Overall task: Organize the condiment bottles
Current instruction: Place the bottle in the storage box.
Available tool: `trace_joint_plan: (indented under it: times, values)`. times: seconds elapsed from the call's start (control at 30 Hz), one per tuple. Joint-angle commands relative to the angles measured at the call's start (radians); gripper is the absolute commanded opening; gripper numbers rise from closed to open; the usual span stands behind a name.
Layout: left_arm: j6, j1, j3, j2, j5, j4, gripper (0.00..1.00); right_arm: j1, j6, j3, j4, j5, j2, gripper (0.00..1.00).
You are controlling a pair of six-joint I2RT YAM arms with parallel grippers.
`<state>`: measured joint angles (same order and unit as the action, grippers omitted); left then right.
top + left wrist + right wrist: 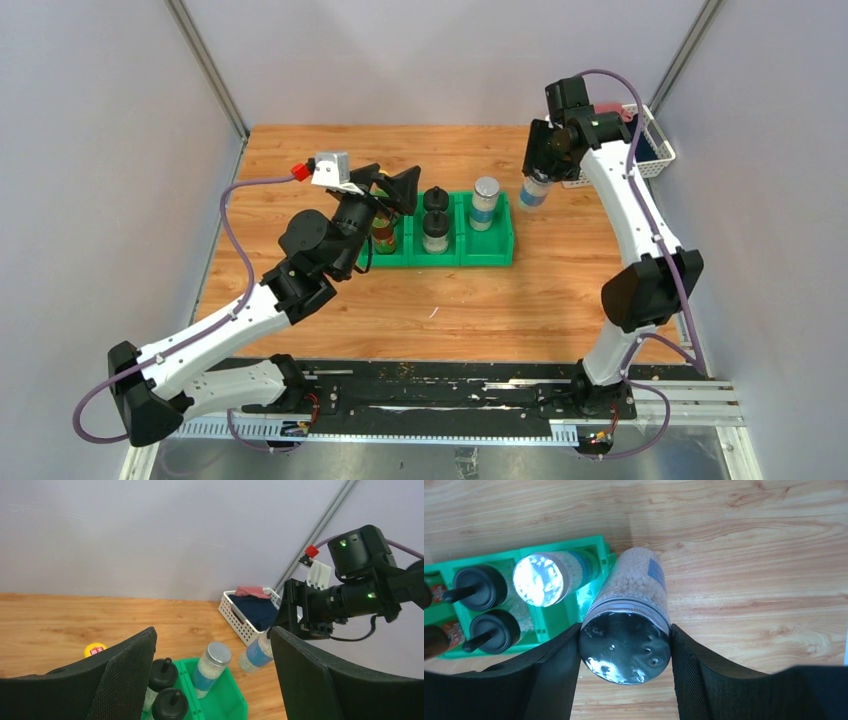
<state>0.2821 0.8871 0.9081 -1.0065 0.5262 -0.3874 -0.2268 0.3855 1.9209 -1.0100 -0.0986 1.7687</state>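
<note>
The green bin (pixel 490 250) holds two black-knob bottles (pixel 436 215) in its middle compartment and one silver-lidded shaker (pixel 485 203) in its right one. A brown bottle (pixel 384 236) stands in the left compartment, partly hidden by my left gripper (pixel 395 190), which hovers open and empty over it. One yellow cap (pixel 95 649) shows in the left wrist view. My right gripper (pixel 538 160) is shut on the lid of the second shaker (pixel 636 587) and holds it tilted, just right of the bin's right wall.
A white slotted basket (pixel 655 152) with dark cloth in it stands at the back right corner, behind my right gripper. Grey walls close in the table on the left, back and right.
</note>
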Motion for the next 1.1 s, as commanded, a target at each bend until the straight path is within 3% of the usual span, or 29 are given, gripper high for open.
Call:
trace_joint_plan:
  times: [0.0,0.73,1.07]
  values:
    - [-0.03,0.004,0.048,-0.008,0.02,-0.008,0.87,-0.069,-0.04,0.047,-0.054,-0.059,-0.108,0.0]
    - [-0.04,0.012,0.064,0.025,0.017,-0.008,0.86,-0.26,-0.015,-0.13,-0.145,-0.052,-0.382,0.0]
    - [-0.046,0.013,0.055,0.048,0.016,-0.007,0.86,-0.337,0.001,-0.204,-0.155,-0.035,-0.435,0.0]
